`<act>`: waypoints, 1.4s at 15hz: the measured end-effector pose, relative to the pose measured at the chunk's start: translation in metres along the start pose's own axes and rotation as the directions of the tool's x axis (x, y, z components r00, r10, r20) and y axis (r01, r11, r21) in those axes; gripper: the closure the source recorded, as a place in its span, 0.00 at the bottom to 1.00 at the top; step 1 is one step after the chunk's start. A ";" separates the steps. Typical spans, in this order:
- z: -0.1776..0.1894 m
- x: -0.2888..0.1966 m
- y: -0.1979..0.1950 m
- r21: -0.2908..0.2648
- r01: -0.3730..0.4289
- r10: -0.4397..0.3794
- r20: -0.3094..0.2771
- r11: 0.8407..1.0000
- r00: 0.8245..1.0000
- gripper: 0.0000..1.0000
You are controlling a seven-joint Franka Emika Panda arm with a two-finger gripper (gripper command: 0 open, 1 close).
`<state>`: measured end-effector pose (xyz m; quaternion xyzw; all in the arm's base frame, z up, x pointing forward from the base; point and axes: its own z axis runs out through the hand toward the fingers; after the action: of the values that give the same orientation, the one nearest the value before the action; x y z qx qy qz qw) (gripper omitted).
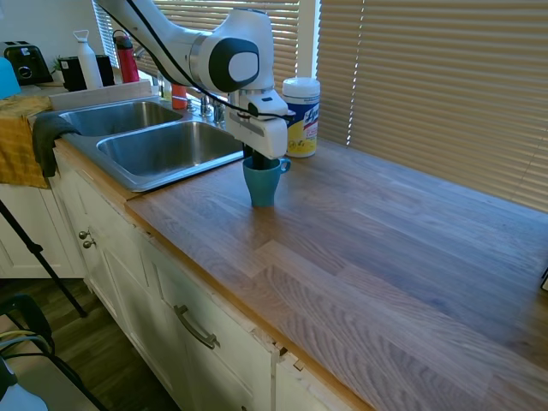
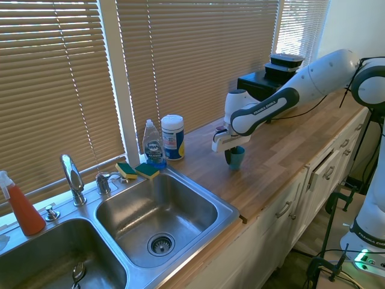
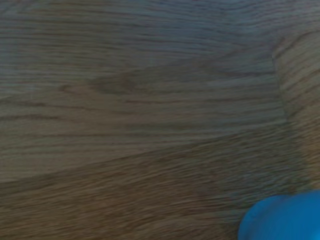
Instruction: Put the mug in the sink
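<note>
The mug is standing upright on the wooden tabletop, a little away from the near corner of the sink and just in front of the white wipes canister. The pincer is sitting directly above the mug and is reaching down to its rim, with something dark going into the opening, but the mug's wall is hiding the fingertips in both exterior views, so one cannot tell if the fingers are apart or already pressing on the rim. In the wrist view only a blurred blue edge of the mug is showing against the wood grain. The step in hand seems to be the grasp of the mug, and the transfer to the sink is not yet done. To do this step well, the arm should be taking one wall of the mug between the fingers, away from the loop handle, and closing firmly before any lift. Then it should be raising the mug straight up, high enough to pass over the steel rim of the sink, because a low path could be knocking the base against that rim. The nearer basin is the shorter way, and the mug should be lowered gently to the bottom, not dropped, since ceramic on steel may chip.
</note>
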<state>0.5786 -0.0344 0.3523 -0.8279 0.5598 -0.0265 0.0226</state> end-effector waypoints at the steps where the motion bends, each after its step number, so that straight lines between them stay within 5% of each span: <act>1: -0.002 -0.001 -0.001 0.006 0.001 -0.001 -0.001 1.000 1.000 1.00; 6: -0.020 -0.038 -0.013 0.054 0.057 -0.056 -0.018 0.997 0.998 1.00; 13: -0.097 -0.177 -0.060 0.060 0.171 -0.159 -0.162 0.984 0.974 1.00; 21: -0.070 -0.252 -0.127 0.014 0.299 -0.291 -0.186 0.954 0.938 1.00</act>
<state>0.5977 0.2464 0.4263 -0.8958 0.4285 -0.1168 -0.0156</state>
